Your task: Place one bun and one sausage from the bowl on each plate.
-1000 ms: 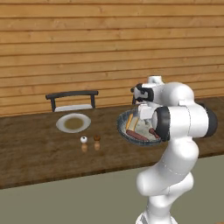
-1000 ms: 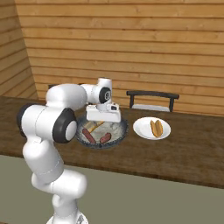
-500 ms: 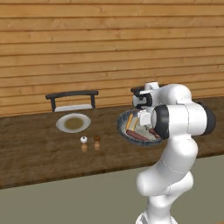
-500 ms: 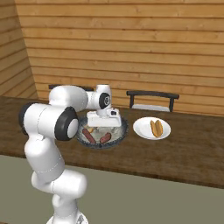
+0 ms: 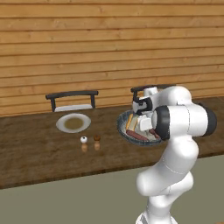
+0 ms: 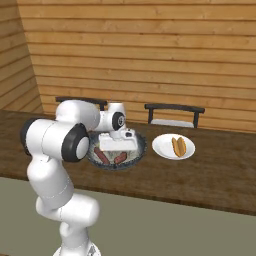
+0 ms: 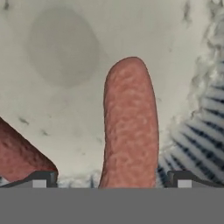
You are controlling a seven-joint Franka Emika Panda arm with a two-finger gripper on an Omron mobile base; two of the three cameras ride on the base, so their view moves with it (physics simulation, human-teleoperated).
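Open hand is straddling a sausage inside the bowl; closing off-centre is risking the round sausage rolling out sideways.

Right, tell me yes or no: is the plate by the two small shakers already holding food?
No. In the left base view that plate, behind the shakers, shows its bare tan centre with nothing on it.

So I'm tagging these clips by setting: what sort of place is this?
Probably a rendered kitchen or dining spot: a long dark wooden counter against a wood-plank wall, chairs tucked behind it, and a white plate, a bowl of sausages and small shakers set out.
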